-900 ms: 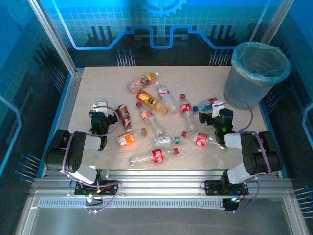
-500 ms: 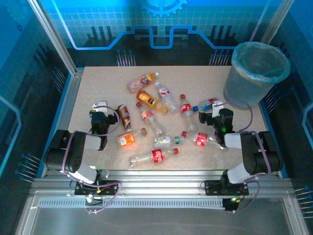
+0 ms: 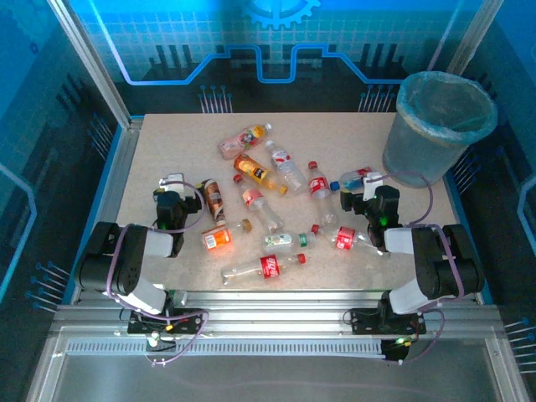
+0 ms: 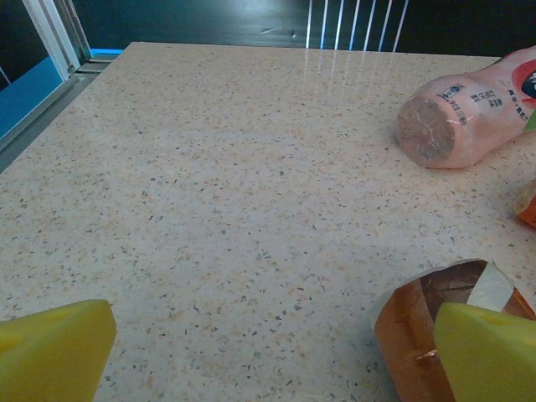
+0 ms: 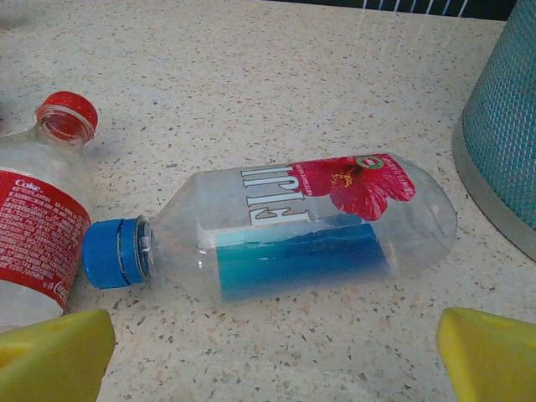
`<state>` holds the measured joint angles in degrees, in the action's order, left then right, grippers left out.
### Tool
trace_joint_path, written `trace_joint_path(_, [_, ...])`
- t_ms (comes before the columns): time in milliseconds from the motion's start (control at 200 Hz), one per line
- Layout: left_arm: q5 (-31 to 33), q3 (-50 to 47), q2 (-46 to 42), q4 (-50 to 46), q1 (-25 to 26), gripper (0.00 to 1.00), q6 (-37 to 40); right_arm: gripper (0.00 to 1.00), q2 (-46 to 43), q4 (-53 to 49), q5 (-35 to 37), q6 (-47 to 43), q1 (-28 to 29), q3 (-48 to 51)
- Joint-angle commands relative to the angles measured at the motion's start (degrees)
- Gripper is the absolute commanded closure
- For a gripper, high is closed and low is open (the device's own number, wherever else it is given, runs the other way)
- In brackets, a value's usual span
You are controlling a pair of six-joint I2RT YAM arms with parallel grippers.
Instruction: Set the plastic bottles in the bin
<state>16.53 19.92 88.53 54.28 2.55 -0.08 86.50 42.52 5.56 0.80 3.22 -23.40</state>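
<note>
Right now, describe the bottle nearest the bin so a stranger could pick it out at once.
Start at the grey-blue bin, far right on the table. A clear bottle lies on its side left of its base. Its blue cap and red flower label differ from the red-capped Coke bottle beside it.

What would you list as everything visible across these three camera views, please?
Small plastic drink bottles: about eleven; clear, orange, pink, brown; lying scattered mid-table.
Clear blue-capped bottle with red flower label: one of them; on its side near the bin.
Round translucent grey-blue waste bin: one; pale blue-green liner; table's far right corner.
Speckled beige table: one; under everything.
Left gripper: yellow fingertips, open, beside a brown bottle.
Right gripper: yellow fingertips, open, facing the blue-capped bottle.
</note>
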Motion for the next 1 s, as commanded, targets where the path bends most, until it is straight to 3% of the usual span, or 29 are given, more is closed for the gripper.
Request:
trace_joint_path(0, [-1.5, 1.0, 0.3, 0.5, -0.6, 0.01, -1.1, 0.0, -0.3, 1.6, 0.1, -0.4, 0.3, -0.9])
trace_joint_path(180, [-5.0, -1.2, -1.8, 3.1, -0.4, 0.06, 0.3, 0.01, -2.4, -0.8, 0.7, -0.1, 0.2, -1.3])
trace_joint_path(300, [-3.8, -3.5, -9.2, 1.1, 0.0, 0.06, 0.3, 0.05, -8.8, -13.1, 1.6, -0.8, 1.0, -4.6])
trace_joint_path(475, [-2.2, -0.4, -23.2, -13.0, 1.2, 0.08, -0.4, 0.15, -15.6, -30.8, 4.4, 0.3, 2.7, -10.0])
trace_joint_path(605, [-2.2, 8.6, -28.6, -30.3, 3.1, 0.13, -2.8, 0.18, -20.4, -42.6, 2.4, 1.9, 6.4, -14.9])
trace_joint_path(775, [-1.5, 21.8, -27.7, -48.2, 10.7, 0.17, -3.0, 0.19, -18.8, -58.6, -2.8, 6.4, 11.5, -28.2])
trace_joint_path(995, [-5.9, 40.5, -19.1, -64.5, 24.1, 0.17, -0.3, 0.17, -9.8, -71.3, -10.0, 6.3, 12.4, -44.5])
